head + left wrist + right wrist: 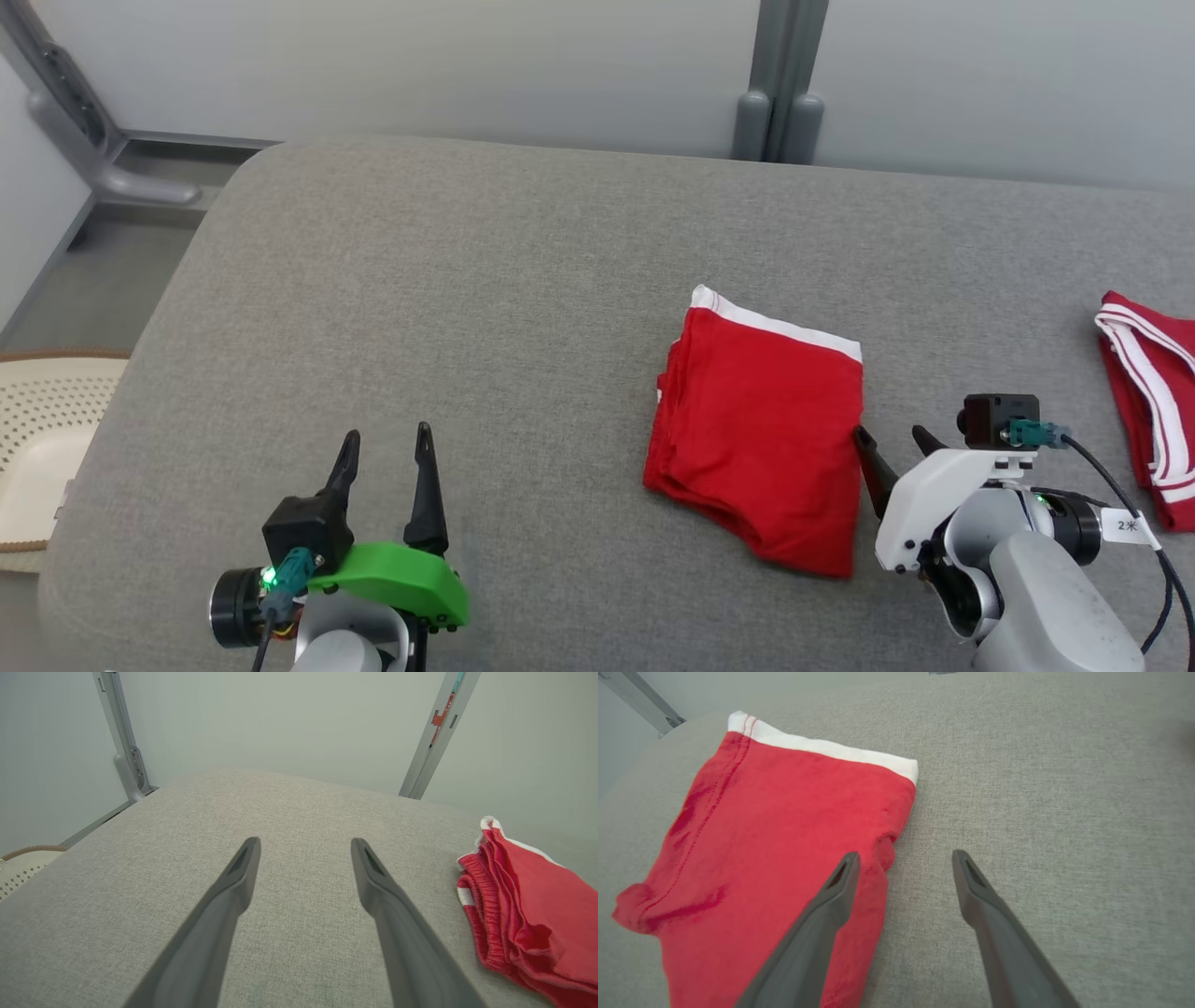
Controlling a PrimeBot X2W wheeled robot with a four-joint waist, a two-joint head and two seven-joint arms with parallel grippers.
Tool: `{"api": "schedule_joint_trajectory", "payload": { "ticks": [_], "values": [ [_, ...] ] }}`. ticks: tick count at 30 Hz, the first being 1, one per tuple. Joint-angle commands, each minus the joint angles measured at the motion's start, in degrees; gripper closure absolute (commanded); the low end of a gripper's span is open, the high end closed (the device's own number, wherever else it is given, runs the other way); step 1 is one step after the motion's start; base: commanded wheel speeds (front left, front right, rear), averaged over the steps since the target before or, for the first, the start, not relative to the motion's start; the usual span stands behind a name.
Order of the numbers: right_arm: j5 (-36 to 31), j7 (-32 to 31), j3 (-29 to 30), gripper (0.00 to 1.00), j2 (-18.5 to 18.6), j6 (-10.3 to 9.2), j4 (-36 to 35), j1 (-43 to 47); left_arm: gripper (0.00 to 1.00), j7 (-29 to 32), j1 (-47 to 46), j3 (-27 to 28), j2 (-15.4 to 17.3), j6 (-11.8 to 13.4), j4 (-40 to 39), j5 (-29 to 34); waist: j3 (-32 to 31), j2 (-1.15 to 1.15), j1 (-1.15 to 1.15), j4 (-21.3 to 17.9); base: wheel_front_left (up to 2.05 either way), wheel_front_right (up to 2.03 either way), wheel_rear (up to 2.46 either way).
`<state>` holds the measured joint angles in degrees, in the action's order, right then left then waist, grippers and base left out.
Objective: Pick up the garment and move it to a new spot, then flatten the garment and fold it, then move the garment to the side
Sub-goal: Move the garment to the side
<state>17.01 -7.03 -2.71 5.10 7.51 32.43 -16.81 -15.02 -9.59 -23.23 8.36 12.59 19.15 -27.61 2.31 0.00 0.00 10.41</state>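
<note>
A red garment [761,429] with a white band along its far edge lies folded into a compact rectangle on the grey padded table, right of centre. It also shows in the left wrist view [532,910] and the right wrist view [775,849]. My right gripper [892,439] is open at the garment's right edge; in its wrist view [903,858] one finger hangs over the red cloth and the other over bare fabric. My left gripper [387,443] is open above bare table, well left of the garment, with nothing between its fingers [303,847].
A second red garment with white stripes [1153,401] lies at the table's right edge. A cream perforated basket [42,439] stands beyond the table's left edge. Grey wall posts [780,84] rise behind the grey table [467,280].
</note>
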Motion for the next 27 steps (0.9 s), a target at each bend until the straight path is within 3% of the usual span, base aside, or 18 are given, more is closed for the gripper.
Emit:
{"api": "schedule_joint_trajectory", "payload": {
  "ticks": [1,11,12,13,14,16,21,27],
  "values": [
    [0.69,-0.4,-0.3,0.0,0.96,-0.07,1.33,-0.89,0.0,-0.12,-1.04,0.15,-0.03,-0.21,0.26,0.35,1.65,0.0,0.0,2.75,0.0,0.0,0.0],
    [5.87,0.37,-3.96,0.0,3.37,-0.06,9.29,-4.2,0.0,-0.16,-0.28,0.72,-0.47,-0.45,0.27,1.16,2.52,0.0,0.0,5.39,0.0,0.0,0.0],
    [6.09,0.59,-4.39,0.06,3.46,-0.06,9.81,-4.48,0.0,-0.16,-0.19,0.82,-0.5,-0.46,0.2,1.29,2.55,0.0,0.0,5.37,0.0,0.0,0.0],
    [6.31,0.87,-4.94,0.51,3.58,-0.07,10.39,-4.79,0.0,-0.17,-0.07,0.93,-0.55,-0.48,0.11,1.43,2.58,0.0,0.0,5.29,0.0,0.0,0.0],
    [6.5,1.1,-5.43,0.73,3.69,-0.07,11.02,-5.12,0.0,-0.17,0.04,0.98,-0.55,-0.55,0.07,1.5,2.64,0.0,0.0,5.1,0.0,0.0,0.0],
    [6.75,1.51,-6.47,1.0,3.72,-0.07,11.99,-5.81,0.0,-0.16,0.2,1.01,-0.62,-0.61,0.04,1.62,2.71,0.0,0.0,4.52,0.0,0.0,0.0],
    [7.05,4.19,-8.49,1.0,4.07,-0.08,13.2,-7.58,0.0,-0.16,0.54,0.95,-0.56,-0.9,-0.04,1.93,2.72,0.0,0.0,1.95,0.0,0.0,0.0],
    [6.83,6.28,-12.12,1.0,5.5,-0.09,12.46,-8.44,0.0,-0.11,1.32,0.4,-0.63,-1.35,-0.69,2.21,2.06,0.0,0.0,-5.38,0.0,0.0,0.0]
  ]
}}
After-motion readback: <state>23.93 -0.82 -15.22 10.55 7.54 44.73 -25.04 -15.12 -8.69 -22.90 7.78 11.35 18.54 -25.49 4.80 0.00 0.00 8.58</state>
